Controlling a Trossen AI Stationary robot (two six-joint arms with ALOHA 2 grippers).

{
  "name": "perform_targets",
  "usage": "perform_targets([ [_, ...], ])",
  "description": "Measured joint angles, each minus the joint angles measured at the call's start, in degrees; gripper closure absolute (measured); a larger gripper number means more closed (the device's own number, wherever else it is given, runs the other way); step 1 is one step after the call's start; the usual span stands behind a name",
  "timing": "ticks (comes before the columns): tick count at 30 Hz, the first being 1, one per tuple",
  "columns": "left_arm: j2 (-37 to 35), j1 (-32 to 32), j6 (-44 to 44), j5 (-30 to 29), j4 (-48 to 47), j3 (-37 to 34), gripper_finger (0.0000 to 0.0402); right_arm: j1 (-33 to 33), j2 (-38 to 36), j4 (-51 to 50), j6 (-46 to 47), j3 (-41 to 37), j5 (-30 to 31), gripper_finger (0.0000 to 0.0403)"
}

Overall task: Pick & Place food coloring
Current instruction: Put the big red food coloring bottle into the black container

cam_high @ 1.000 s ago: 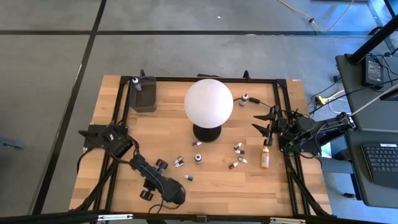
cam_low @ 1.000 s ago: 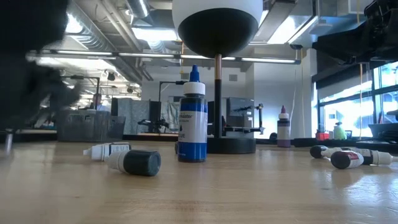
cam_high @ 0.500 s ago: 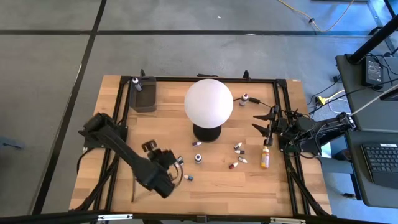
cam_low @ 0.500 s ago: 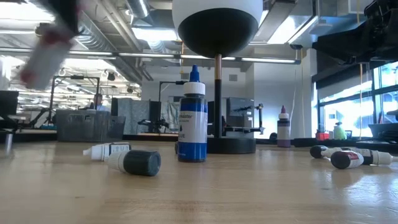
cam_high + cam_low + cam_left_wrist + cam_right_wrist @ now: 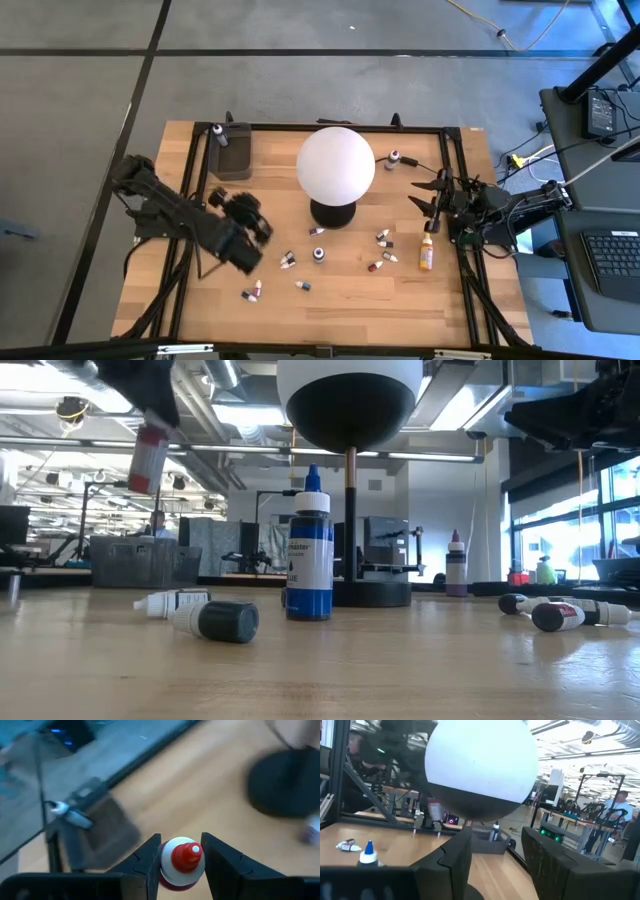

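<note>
Left gripper (image 5: 181, 856) lifted clear with a red-capped dropper bottle (image 5: 181, 865) pinched between its fingers.

Half a second back it was low among the scattered bottles near the table's (image 5: 350, 295) front; now it has swung up and toward the dark grey tray (image 5: 232, 158), bottle aloft in the low view. Two small bottles (image 5: 251, 292) now lie where it was. The right gripper (image 5: 432, 195) waits, jaws parted and empty, high over the table behind the orange bottle (image 5: 426, 252), unchanged beside the globe lamp (image 5: 335, 165).

Pale wooden table (image 5: 340, 290), grained and matt, framed in black metal; smooth matt white globe lamp (image 5: 335, 163) on a dark base; glossy red plastic cap on the dropper bottle (image 5: 182, 862); matt grey tray (image 5: 233, 153) at ten o'clock.
</note>
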Motion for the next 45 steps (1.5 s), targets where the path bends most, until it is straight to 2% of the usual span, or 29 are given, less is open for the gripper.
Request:
perform_targets([
  [4,-8.3,8.1,-1.9,-5.5,-0.1,-9.1,0.0285,0.0,0.0,0.0,-1.6,0.0,0.0,0.0230],
  [9,-15.3,20.7,-4.7,-18.8,2.1,-16.2,0.0284,0.0,0.0,0.0,-5.0,0.0,0.0,0.0230],
  [11,-17.3,25.6,-5.4,-22.4,4.9,-18.4,0.0281,0.0,0.0,0.0,-5.9,0.0,0.0,0.0230],
  [15,-19.8,34.6,-0.4,-24.1,14.6,-23.0,0.0284,0.0,0.0,0.0,-6.1,0.0,0.0,0.0230],
  [19,-20.3,42.0,11.1,-21.5,29.7,-26.5,0.0285,0.0,0.0,0.0,-7.6,0.0,0.0,0.0230],
  [24,-19.1,48.6,31.8,-19.4,54.8,-29.8,0.0277,0.0,0.0,0.0,-8.8,0.0,0.0,0.0230],
  [27,-18.5,52.3,39.6,-17.9,64.4,-30.9,0.0282,0.0,0.0,0.0,-8.6,0.0,0.0,0.0230],
  [29,-18.3,54.4,41.2,-17.2,68.3,-32.3,0.0286,0.0,0.0,-0.2,-8.6,0.0,0.0,0.0230],
  [34,-18.3,60.1,44.2,-8.2,81.0,-38.9,0.0281,0.0,0.0,-0.3,-8.6,0.0,0.0,0.0230],
  [39,-18.3,64.2,50.2,-3.4,95.1,-44.8,0.0282,0.0,0.0,-0.3,-8.6,0.0,0.0,0.0230],
  [45,-18.0,67.7,53.2,2.1,97.5,-45.7,0.0282,0.0,0.0,-0.3,-8.7,0.0,0.0,0.0230],
])
